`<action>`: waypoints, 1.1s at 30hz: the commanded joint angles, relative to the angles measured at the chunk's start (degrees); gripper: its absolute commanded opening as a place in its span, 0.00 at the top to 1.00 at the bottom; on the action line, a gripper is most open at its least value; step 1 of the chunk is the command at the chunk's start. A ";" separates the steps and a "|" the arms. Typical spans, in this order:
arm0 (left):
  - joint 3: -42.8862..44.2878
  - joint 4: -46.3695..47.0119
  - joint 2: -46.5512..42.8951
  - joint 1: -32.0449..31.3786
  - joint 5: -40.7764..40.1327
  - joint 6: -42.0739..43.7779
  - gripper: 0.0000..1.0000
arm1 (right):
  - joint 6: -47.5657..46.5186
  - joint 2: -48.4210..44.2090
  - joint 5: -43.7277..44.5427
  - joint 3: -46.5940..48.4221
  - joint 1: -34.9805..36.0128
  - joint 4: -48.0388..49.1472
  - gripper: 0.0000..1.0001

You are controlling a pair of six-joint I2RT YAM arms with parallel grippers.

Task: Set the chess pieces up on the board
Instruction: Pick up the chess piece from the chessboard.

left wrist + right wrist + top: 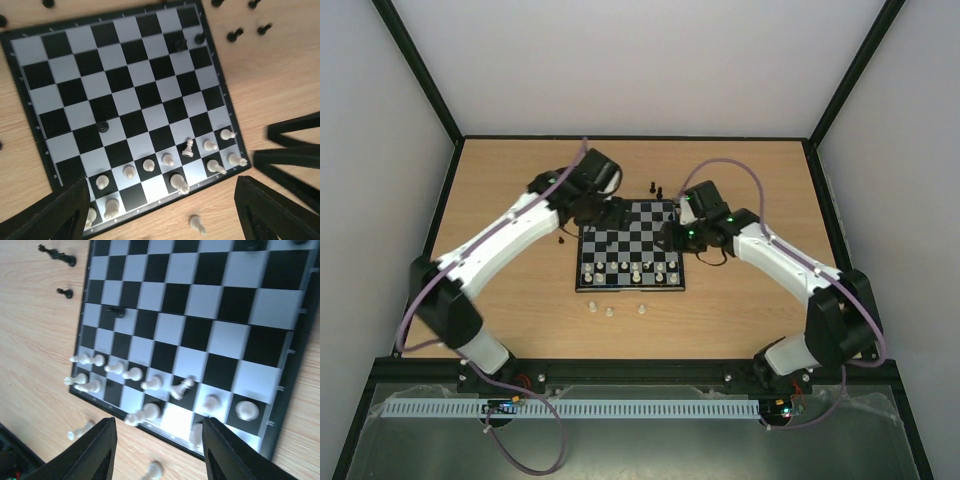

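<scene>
Pale wooden tabletop inside a white-walled enclosure; your two arms reach in from the near edge. The board lies flat at the middle of the table, between the two wrists.

Cream white pieces stand in the two rows nearest you, with several squares unfilled. Three loose white pieces sit on the wood just in front of the board. A few black pieces are on the board: one alone on a dark square and two close together near a far corner. Stray black pieces stand on the table just beyond the far edge.

Your left gripper is by the board's far left corner, jaws spread wide and grasping nothing. Your right gripper is at the board's right side, above the white rows, jaws parted and released, no piece pinched between them.
</scene>
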 commanded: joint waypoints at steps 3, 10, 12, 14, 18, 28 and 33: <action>-10.12 7.04 -13.26 2.10 1.60 -0.47 0.15 | 1.42 8.27 2.07 8.85 5.33 -6.98 0.57; -20.78 14.49 -20.13 3.49 8.19 -0.65 0.11 | 5.05 13.13 7.69 14.48 9.57 -14.37 0.57; -22.50 16.24 -20.87 3.94 10.10 -0.42 0.11 | 6.08 14.46 9.28 15.39 10.38 -15.88 0.57; -23.77 17.42 -21.38 4.24 11.64 0.16 0.10 | 6.96 15.90 10.51 16.60 10.97 -17.29 0.57; -25.82 19.45 -22.00 5.03 14.55 0.86 0.10 | 7.79 18.70 12.84 19.44 11.96 -19.93 0.57; -28.49 22.71 -23.07 6.07 17.20 1.06 0.09 | 7.52 26.33 19.67 28.49 12.73 -27.49 0.66; -28.61 23.19 -22.79 6.05 17.49 1.11 0.09 | 6.26 29.07 21.19 31.27 12.66 -30.20 0.67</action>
